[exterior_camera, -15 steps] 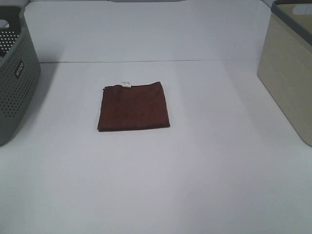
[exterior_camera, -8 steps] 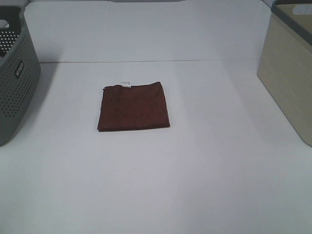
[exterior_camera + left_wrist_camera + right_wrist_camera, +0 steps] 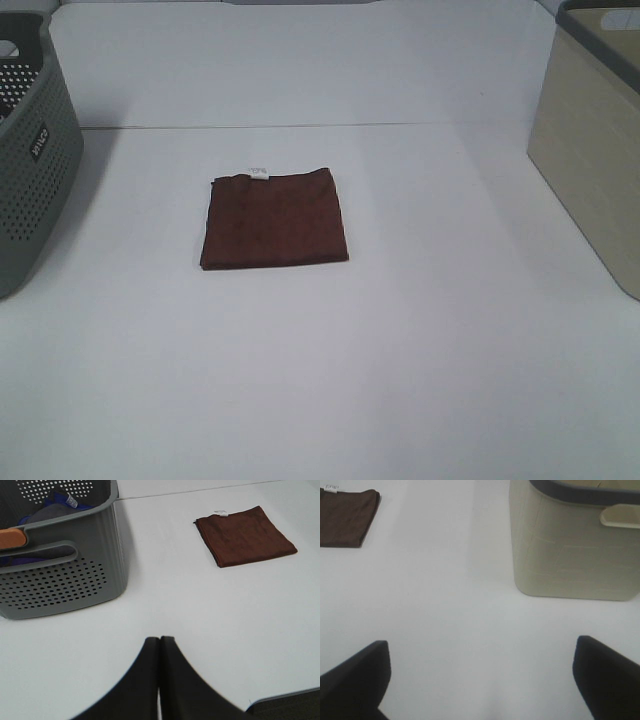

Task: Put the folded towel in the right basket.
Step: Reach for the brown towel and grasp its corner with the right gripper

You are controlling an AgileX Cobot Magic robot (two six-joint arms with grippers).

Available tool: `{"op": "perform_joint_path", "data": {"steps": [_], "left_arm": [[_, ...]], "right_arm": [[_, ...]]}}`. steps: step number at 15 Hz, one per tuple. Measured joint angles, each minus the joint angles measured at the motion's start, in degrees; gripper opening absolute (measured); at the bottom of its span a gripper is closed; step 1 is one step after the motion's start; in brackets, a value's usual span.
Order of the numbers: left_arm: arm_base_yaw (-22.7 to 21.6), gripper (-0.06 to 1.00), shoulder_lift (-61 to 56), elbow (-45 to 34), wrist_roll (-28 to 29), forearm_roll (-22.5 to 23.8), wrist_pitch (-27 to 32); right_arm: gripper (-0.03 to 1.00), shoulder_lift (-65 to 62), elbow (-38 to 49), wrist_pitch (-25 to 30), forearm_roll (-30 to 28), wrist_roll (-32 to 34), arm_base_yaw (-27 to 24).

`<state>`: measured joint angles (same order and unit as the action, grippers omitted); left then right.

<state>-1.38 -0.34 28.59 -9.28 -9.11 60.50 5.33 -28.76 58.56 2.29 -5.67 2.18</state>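
From the high view, the folded towel [image 3: 274, 219], dark red-brown with a small white tag at its far edge, lies flat on the table [image 3: 400, 350]. Bare white surface surrounds it. The right basket [image 3: 590, 150] and the grey basket [image 3: 30, 170] are both cropped.

In the left wrist view, the left gripper [image 3: 160, 647] has its jaws pressed together. The towel lies well ahead of them, toward the other arm.

In the right wrist view, the right gripper [image 3: 481, 652] has its jaws wide apart, with bare table between them. The right basket stands ahead, and the towel, farther off, is partly cut off.
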Motion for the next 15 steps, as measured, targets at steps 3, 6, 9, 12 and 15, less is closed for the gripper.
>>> {"op": "perform_joint_path", "data": {"steps": [3, 6, 9, 12, 15], "left_arm": [[0.00, 0.00, 0.00, 0.00, 0.00, 0.00, 0.00], [0.00, 0.00, 0.00, 0.00, 0.00, 0.00, 0.00], [0.00, 0.00, 0.00, 0.00, 0.00, 0.00, 0.00], [0.00, 0.00, 0.00, 0.00, 0.00, 0.00, 0.00], [0.00, 0.00, 0.00, 0.00, 0.00, 0.00, 0.00]], "right_arm": [[0.95, 10.89, -5.27, -2.64, 0.00, 0.00, 0.00], [0.94, 25.10, -13.18, -2.81, 0.57, 0.00, 0.00], [0.94, 38.73, -22.06, -1.83, 1.26, 0.00, 0.00], [0.93, 50.59, -29.97, 0.17, 2.06, -0.06, 0.00], [0.93, 59.76, -35.98, 1.66, 2.98, -0.06, 0.00]]}}
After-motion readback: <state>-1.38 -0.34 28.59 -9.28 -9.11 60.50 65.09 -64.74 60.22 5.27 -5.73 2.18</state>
